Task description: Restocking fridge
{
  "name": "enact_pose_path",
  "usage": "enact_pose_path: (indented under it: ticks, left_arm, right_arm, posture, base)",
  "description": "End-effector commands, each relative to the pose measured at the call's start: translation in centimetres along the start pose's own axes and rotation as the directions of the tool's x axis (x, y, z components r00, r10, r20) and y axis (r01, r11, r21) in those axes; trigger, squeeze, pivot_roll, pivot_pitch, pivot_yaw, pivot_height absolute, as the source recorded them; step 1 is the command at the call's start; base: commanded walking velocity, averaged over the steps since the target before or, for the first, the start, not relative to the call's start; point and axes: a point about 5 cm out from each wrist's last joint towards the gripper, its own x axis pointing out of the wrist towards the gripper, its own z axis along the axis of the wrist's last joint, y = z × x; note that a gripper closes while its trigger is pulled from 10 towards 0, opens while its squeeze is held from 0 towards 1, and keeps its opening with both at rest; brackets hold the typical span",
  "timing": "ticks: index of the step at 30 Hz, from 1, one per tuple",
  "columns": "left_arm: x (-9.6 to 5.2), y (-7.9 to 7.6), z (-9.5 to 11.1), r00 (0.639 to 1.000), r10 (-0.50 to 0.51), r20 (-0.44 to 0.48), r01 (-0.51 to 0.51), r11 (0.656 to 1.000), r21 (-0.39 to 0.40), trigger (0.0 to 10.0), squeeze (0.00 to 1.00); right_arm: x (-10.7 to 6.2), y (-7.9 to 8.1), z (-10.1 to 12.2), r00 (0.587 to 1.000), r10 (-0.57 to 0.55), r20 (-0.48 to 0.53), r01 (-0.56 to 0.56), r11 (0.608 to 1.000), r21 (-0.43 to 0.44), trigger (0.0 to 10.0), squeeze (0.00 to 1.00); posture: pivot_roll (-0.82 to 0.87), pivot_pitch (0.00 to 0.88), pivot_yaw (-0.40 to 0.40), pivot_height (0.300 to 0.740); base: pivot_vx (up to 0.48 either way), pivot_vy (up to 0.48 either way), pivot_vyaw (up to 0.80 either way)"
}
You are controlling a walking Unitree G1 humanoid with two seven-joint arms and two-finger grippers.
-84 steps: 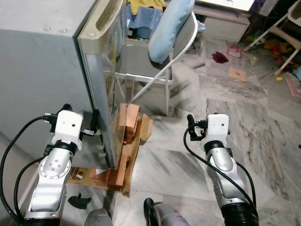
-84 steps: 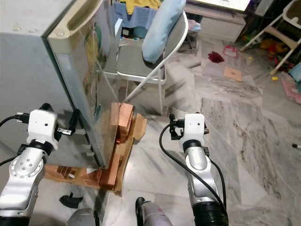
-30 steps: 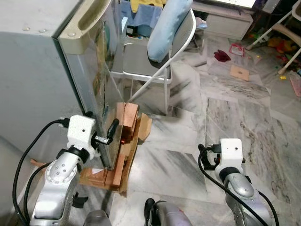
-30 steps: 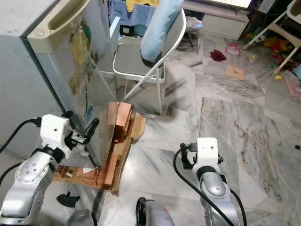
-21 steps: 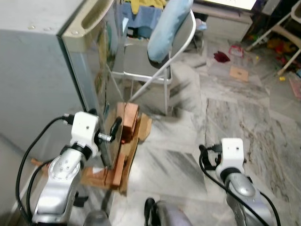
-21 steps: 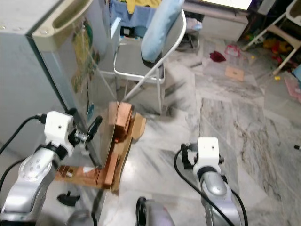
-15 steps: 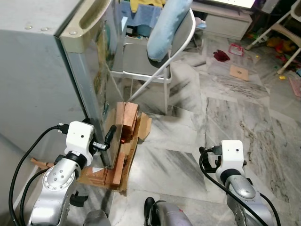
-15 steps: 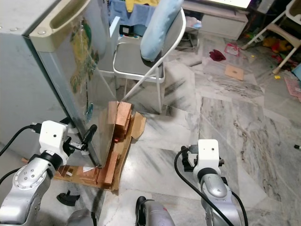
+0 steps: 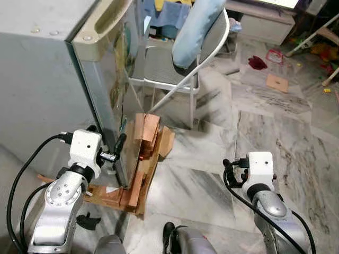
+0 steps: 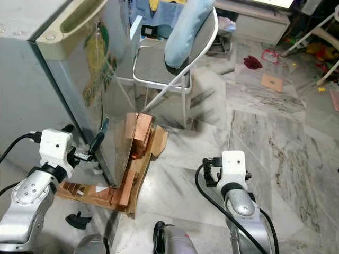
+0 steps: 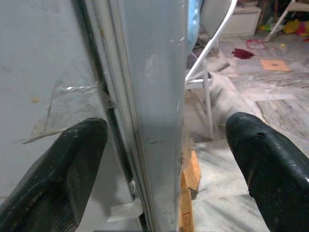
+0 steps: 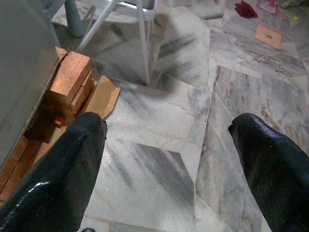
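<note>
A small grey fridge (image 9: 42, 79) stands on the left, its door (image 9: 124, 79) topped by a beige handle trim (image 9: 100, 24). My left gripper (image 11: 166, 140) is open low on the fridge and straddles the door's edge (image 11: 154, 96). One finger (image 11: 63, 169) lies on the body side and the other finger (image 11: 265, 164) out in front of the door. A dark seam with the seal runs between body and door. My right gripper (image 12: 166, 135) is open, holds nothing and hangs low over the marble floor (image 12: 154, 121).
Bricks (image 9: 145, 132) and cardboard prop the fridge's front corner. A folding chair (image 9: 169, 58) with a blue cushion (image 9: 196, 26) stands just past the door. A black scrap (image 9: 87, 220) lies by my left foot. Open marble floor lies to the right, with a red cloth (image 9: 258, 62).
My right arm has moved a little and stays low over the floor. The left gripper has moved from beside the fridge's side to astride the door's edge. The view has shifted slightly.
</note>
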Motion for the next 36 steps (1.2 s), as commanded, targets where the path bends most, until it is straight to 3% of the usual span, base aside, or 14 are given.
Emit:
enact_pose_path:
  ticks: [1,12,21,25,29,36]
  left_arm:
    - [0.4,-0.8,0.4,0.999,-0.051,0.019,0.051,0.999,-0.004,10.0,0.0]
    - [0.6,-1.5,0.4,0.996,-0.089,0.025,0.089,0.996,0.004,10.0,0.0]
    - [2.9,-0.5,0.8,1.0,-0.006,0.007,0.005,0.997,0.076,10.0,0.0]
    - [2.9,0.1,0.8,1.0,0.014,-0.001,-0.014,0.997,0.075,10.0,0.0]
    - [2.0,0.6,0.2,0.999,0.034,-0.026,-0.032,0.997,0.069,10.0,0.0]
    - [2.1,0.2,0.0,0.999,0.028,-0.021,-0.027,0.998,0.06,10.0,0.0]
  right_arm:
    - [-0.1,-0.5,0.0,1.0,-0.018,-0.005,0.018,1.0,-0.001,10.0,0.0]
    - [0.2,-0.2,0.2,1.0,-0.011,-0.001,0.011,1.0,0.002,10.0,0.0]
    - [0.2,0.1,0.5,1.0,-0.013,0.012,0.013,1.0,0.017,10.0,0.0]
    - [0.1,0.0,0.4,1.0,-0.018,0.01,0.017,1.0,0.02,10.0,0.0]
    - [0.0,0.0,0.3,1.0,-0.024,0.008,0.024,0.999,0.025,10.0,0.0]
    - [0.3,0.4,0.3,1.0,-0.007,0.007,0.007,1.0,0.021,10.0,0.0]
  posture:
    - [0.05,0.119,-0.114,0.74]
    - [0.06,0.122,-0.116,0.74]
    - [0.05,0.121,-0.112,0.74]
    - [0.04,0.122,-0.108,0.74]
    - [0.04,0.125,-0.104,0.74]
    - [0.06,0.126,-0.113,0.74]
  base:
    - [0.0,0.0,0.0]
    - [0.0,0.0,0.0]
    - [0.0,0.0,0.0]
    - [0.0,0.0,0.0]
    - [0.0,0.0,0.0]
    - [0.0,0.0,0.0]
